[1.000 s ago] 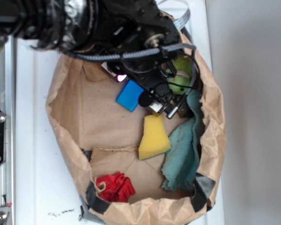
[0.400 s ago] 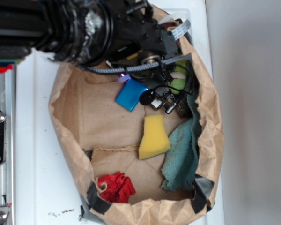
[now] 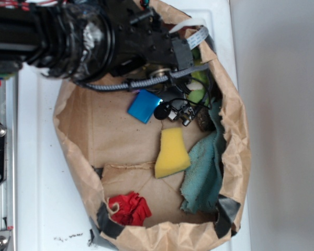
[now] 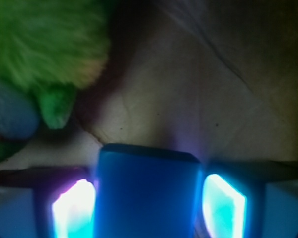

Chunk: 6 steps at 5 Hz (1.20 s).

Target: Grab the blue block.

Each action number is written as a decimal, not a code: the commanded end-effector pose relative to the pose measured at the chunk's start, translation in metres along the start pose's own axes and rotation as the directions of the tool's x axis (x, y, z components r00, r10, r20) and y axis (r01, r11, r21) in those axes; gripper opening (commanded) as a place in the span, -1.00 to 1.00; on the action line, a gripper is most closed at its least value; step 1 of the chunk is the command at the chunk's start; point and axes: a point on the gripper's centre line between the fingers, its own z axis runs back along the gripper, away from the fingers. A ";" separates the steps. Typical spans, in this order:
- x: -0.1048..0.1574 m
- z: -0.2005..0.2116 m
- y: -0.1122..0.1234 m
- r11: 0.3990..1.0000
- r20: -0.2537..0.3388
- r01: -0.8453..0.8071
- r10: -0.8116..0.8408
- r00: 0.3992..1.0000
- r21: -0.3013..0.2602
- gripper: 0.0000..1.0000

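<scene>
1. You see the blue block [image 3: 145, 106] lying inside the crumpled brown paper bag [image 3: 73, 141], near the bag's upper middle, on the paper floor.
2. In the wrist view the blue block [image 4: 146, 193] sits squarely between the two glowing fingers [image 4: 73, 208] of the end effector [image 4: 148, 203], and each finger stands just off one side of the block, so the end effector is open around the blue block.
3. In the exterior view the black arm [image 3: 83, 36] reaches in from the upper left and covers the bag's top edge; the end effector [image 3: 156, 97] itself is mostly hidden under cables there.
4. You find a yellow wedge-shaped sponge [image 3: 171, 153] below the block, apart from it, and a teal-green cloth [image 3: 204, 172] lying along the bag's right wall, just beside the sponge.
5. A red crumpled cloth [image 3: 130, 208] rests near the bag's lower rim.
6. A fuzzy green thing [image 4: 49, 54] shows at the wrist view's upper left, near the block but not touching it.
7. The bag rests on a white worktop [image 3: 39, 172].
</scene>
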 end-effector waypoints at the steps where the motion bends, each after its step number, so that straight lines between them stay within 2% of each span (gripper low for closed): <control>1: 0.006 0.026 -0.005 0.997 -0.002 0.065 -0.065 0.998 -0.032 -1.00; 4: -0.005 0.096 -0.010 0.941 -0.026 0.303 -0.310 0.950 -0.150 -1.00; 5: -0.013 0.113 -0.014 0.919 -0.007 0.361 -0.367 0.930 -0.156 -1.00; 6: -0.015 0.126 -0.026 0.911 -0.003 0.392 -0.396 0.918 -0.127 -1.00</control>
